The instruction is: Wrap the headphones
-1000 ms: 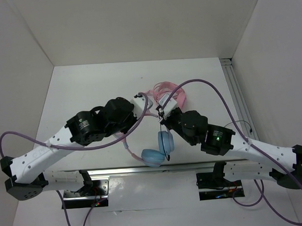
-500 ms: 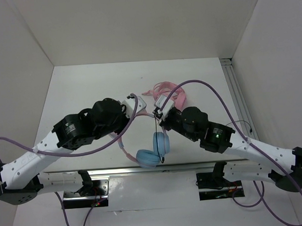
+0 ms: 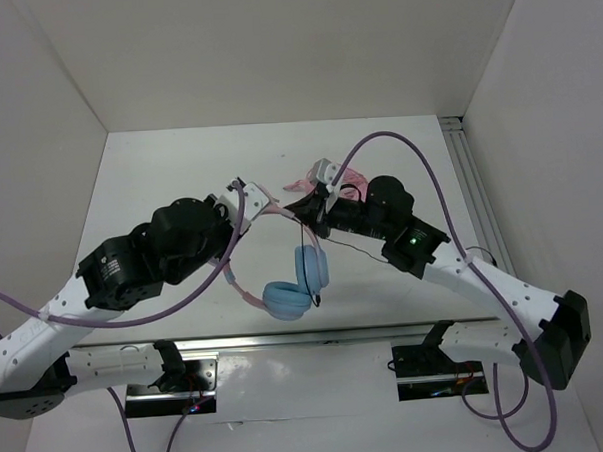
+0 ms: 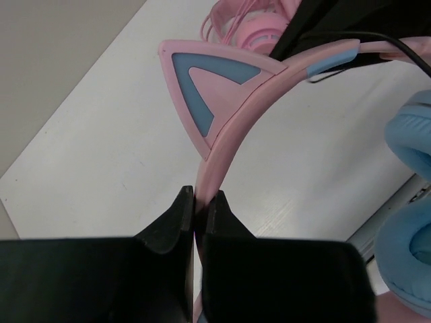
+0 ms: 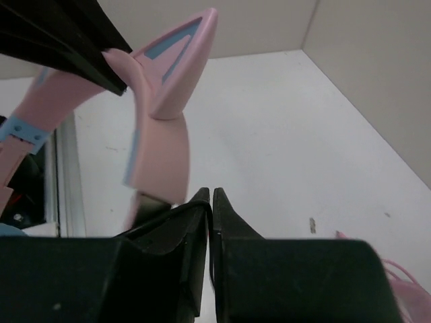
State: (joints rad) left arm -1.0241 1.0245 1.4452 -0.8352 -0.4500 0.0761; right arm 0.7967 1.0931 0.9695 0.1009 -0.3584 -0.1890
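Observation:
The headphones hang in the air, held by both arms. Their light blue ear cups [image 3: 287,298] dangle below the thin pink cat-ear headband [image 3: 270,201]. My left gripper [image 3: 250,194] is shut on the headband; in the left wrist view the jaws [image 4: 200,196] pinch the pink band just below a cat ear [image 4: 212,94], with an ear cup [image 4: 412,138] at the right. My right gripper [image 3: 312,208] is shut on the thin black cable [image 3: 355,250]. In the right wrist view the cable [image 5: 161,224] runs between the closed fingertips [image 5: 211,195], beside the headband [image 5: 161,134].
All-pink headphones [image 3: 335,175] with a coiled pink cable lie on the white table just behind the right gripper; they also show in the left wrist view [image 4: 252,23]. White walls enclose the table. An aluminium rail [image 3: 286,339] runs along the near edge.
The right gripper has moved leftward at the same height, the left one up, toward the back and leftward. The headphones have risen with the left gripper, and the ear cups now hang farther left.

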